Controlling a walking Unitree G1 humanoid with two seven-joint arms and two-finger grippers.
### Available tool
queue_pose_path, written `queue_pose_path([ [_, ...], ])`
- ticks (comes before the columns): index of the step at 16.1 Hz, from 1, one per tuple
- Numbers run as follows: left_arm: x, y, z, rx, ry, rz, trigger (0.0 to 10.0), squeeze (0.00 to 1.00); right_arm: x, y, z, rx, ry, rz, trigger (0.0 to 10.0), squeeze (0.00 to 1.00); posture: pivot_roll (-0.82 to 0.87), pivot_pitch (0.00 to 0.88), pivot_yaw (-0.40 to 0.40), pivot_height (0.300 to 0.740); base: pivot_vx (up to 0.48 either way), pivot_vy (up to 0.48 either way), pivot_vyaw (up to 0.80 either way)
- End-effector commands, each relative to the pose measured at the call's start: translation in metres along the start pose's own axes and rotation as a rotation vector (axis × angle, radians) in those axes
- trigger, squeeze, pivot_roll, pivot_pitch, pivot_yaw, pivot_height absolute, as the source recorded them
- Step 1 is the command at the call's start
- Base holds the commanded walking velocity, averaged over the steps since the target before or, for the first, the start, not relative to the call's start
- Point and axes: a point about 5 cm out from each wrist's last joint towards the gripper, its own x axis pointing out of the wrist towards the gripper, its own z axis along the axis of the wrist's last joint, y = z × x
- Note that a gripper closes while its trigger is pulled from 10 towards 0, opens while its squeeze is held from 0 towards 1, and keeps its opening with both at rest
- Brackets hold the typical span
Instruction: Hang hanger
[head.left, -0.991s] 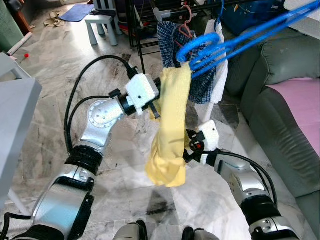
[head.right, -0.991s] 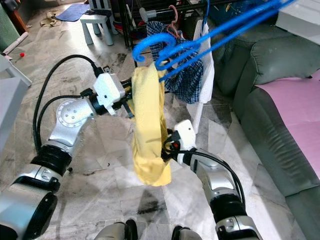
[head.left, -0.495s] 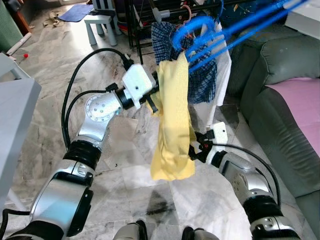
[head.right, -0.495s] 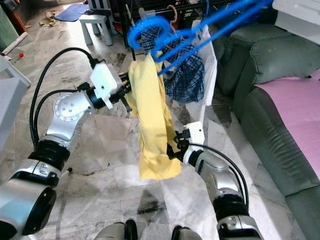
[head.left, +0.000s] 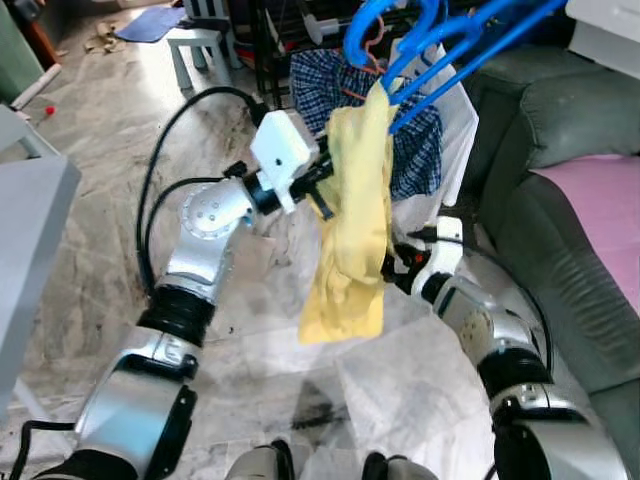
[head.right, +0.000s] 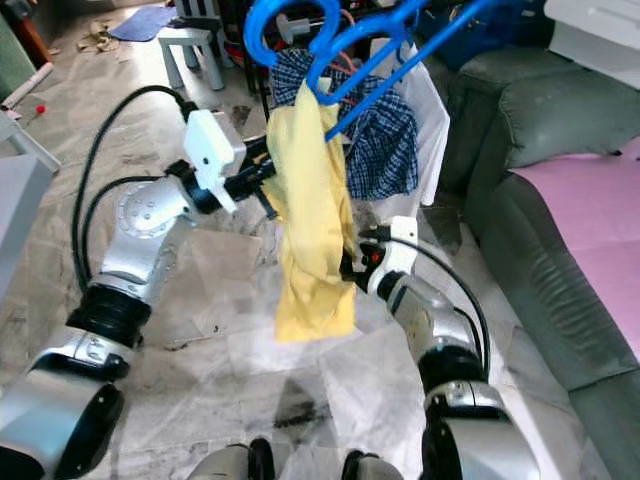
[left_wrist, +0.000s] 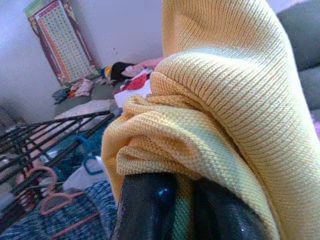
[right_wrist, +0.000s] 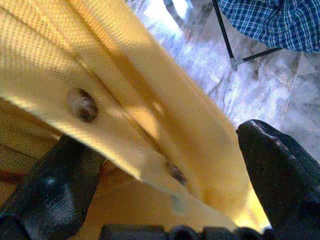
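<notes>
above the marble floor (head.left: 90, 200), in front of the drying rack (head.left: 275, 50), i see the blue hanger (head.left: 400, 30) raised high with a yellow garment (head.left: 355, 230) hanging off it. my left gripper (left_wrist: 172, 210) has its fingers pinched tight on a bunched fold near the garment's top. my right gripper (right_wrist: 160, 200) sits lower, fingers spread wide around the buttoned edge, touching cloth but not clamping. a checked shirt (head.left: 420, 150) hangs behind.

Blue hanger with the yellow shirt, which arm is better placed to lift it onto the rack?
Left. The left gripper grips the yellow shirt high, just under the blue hanger; the right gripper sits lower.
</notes>
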Motion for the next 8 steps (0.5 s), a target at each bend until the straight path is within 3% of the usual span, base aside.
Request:
queue_pose_path([
  [1,0.01,0.024,0.073,0.145,-0.336,0.076,0.0,0.0,-0.022,-0.029,-0.068,0.1,0.286,-0.198,4.2,0.0,0.0,0.145,0.0,0.74,0.0,0.0,0.0],
  [2,0.009,0.023,0.074,0.143,-0.337,0.075,0.0,0.0,-0.022,-0.031,-0.069,0.115,0.286,-0.217,1.3,0.0,0.01,0.146,-0.002,0.74,0.0,0.0,0.0],
  [3,0.008,0.025,0.074,0.146,-0.332,0.082,0.0,0.0,-0.026,-0.036,-0.07,0.116,0.289,-0.257,0.0,0.0,0.01,0.148,-0.003,0.74,0.0,0.0,0.0],
  [4,0.005,0.029,0.071,0.148,-0.311,0.097,0.0,0.0,-0.034,-0.048,-0.072,0.115,0.287,-0.325,0.0,0.0,0.01,0.148,-0.003,0.74,0.0,0.0,0.0],
  [8,-0.002,0.033,0.058,0.148,-0.248,0.125,0.0,0.0,-0.061,-0.075,-0.067,0.15,0.255,-0.385,0.0,0.0,-0.03,0.159,0.001,0.74,0.0,0.0,0.0],
])
